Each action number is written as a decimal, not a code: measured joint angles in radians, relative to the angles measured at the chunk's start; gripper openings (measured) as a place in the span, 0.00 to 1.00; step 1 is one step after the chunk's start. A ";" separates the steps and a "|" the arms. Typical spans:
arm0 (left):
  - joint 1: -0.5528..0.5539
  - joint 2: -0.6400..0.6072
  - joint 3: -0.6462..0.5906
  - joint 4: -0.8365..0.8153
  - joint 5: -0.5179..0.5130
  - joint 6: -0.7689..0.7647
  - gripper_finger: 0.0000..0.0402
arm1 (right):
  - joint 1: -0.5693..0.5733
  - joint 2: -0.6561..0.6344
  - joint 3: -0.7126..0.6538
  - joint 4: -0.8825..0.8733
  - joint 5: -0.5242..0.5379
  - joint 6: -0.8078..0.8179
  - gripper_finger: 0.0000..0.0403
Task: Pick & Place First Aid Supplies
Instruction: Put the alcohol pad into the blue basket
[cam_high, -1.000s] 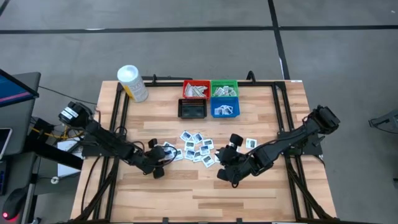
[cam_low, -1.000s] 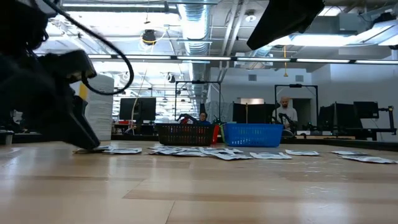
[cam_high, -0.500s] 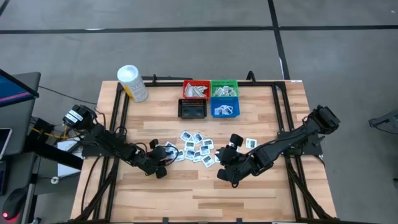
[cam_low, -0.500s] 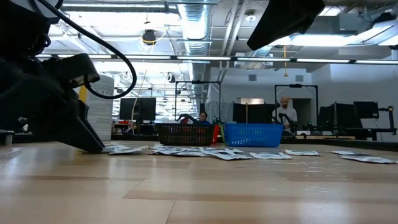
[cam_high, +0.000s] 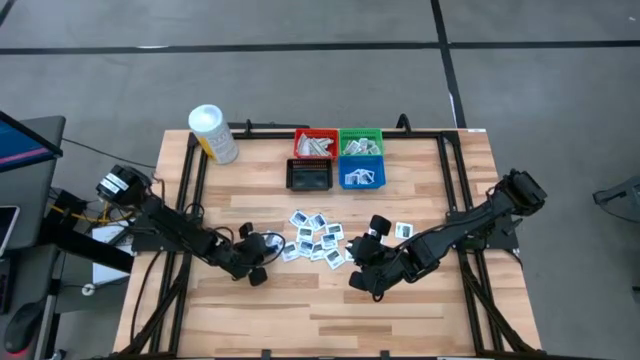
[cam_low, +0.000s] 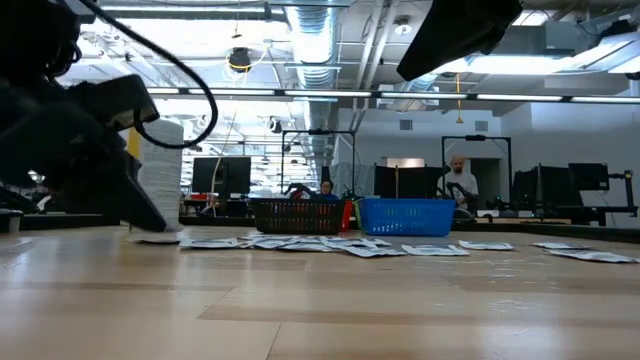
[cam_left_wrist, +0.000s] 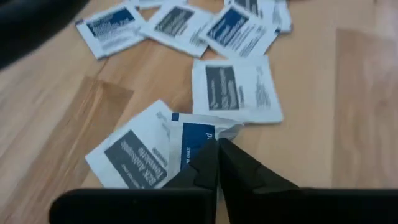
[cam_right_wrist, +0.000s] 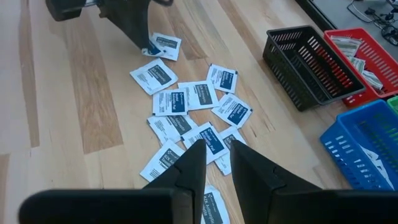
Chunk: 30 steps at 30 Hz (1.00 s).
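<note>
Several square white first aid packets (cam_high: 315, 238) with blue or dark print lie flat in a loose heap at the table's middle. One more packet (cam_high: 403, 231) lies apart to the right. My left gripper (cam_high: 262, 243) is down at the heap's left end, shut on a blue-printed packet (cam_left_wrist: 194, 135). My right gripper (cam_right_wrist: 219, 163) hangs above the heap's right side (cam_high: 352, 262), its fingers a little apart with nothing between them. My left gripper pinches the near edge (cam_left_wrist: 208, 142) of the blue-printed packet between its two fingertips. The fingers slant down toward it from the table's left. The packet is buckled at the pinch. Its far part lies on the table, beside and partly over a dark-printed packet (cam_left_wrist: 134, 158).
Red (cam_high: 315, 143), green (cam_high: 360, 142), black (cam_high: 309, 175) and blue (cam_high: 362, 176) bins stand in a block at the far middle. The red and green ones hold packets. A white tub with a yellow label (cam_high: 213, 133) stands at the far left. People show in the room behind.
My left gripper has shut its fingers on the blue-printed packet at the heap's left end, and the packet has buckled at the fingertips. My right arm has kept still.
</note>
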 joint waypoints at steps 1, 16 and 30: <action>0.000 -0.009 0.000 0.001 -0.003 0.000 0.03 | 0.000 0.000 0.000 0.000 0.000 0.000 0.17; 0.008 -0.321 0.000 0.138 -0.005 0.119 0.04 | -0.075 0.001 0.000 0.154 -0.014 -0.188 0.17; 0.245 -0.410 0.002 0.405 0.609 -0.039 0.04 | -0.199 0.001 0.001 0.628 -0.354 -0.712 0.17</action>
